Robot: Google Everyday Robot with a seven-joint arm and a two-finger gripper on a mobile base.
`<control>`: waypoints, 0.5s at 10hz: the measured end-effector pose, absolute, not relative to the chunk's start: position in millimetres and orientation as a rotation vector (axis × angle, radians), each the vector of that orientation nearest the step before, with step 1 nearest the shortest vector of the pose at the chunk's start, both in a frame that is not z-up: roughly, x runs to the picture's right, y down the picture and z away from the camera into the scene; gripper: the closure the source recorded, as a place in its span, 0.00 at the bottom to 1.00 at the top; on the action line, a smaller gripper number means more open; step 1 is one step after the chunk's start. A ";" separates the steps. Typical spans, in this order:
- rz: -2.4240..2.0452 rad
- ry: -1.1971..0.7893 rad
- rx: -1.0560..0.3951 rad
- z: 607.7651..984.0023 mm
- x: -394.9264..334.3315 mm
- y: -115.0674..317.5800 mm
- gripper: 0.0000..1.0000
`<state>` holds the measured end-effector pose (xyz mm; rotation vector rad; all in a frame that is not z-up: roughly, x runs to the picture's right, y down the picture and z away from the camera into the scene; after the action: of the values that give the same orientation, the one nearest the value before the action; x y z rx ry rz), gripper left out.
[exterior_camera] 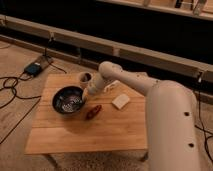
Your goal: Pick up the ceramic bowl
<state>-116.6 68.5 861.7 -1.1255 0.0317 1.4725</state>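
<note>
So closest to the camera you've got the big white arm (170, 125), this fat rounded segment filling the lower right corner, and it runs up and left to an elbow joint above the far side of the table, then bends down toward the left. The wooden table (90, 132) is a light slatted square top sitting on a beige carpeted floor (20, 120), and a couple of black cables (12, 92) snake across the carpet on the left. On the table, working back from the near edge: a small reddish-brown thing (93, 111) lying near the middle, a pale flat block (120, 101) to its right, then the ceramic bowl (68, 99) over the left half, dark and glossy with pale speckles inside, lifted off the wood. A small tan-rimmed cup (85, 77) stands behind it near the far edge. The gripper (88, 95) comes down at the end of the forearm right at the bowl's right rim, between the bowl and the reddish thing, looks like it's touching the rim but honestly can't tell if the fingers are apart or closed from this angle. Further back there's a blue box (33, 68) on the floor left of the table, then a long pale ledge (150, 55) running across the room, with dark wall above it
</note>
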 end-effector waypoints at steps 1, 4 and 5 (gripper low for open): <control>1.475 0.052 -1.138 855.2 -114.7 67.3 1.00; 1.468 0.058 -1.148 844.1 -114.7 60.5 1.00; 1.466 0.044 -1.146 839.2 -115.4 55.7 1.00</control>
<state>-115.4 55.7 839.2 -1.1456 0.0438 1.4662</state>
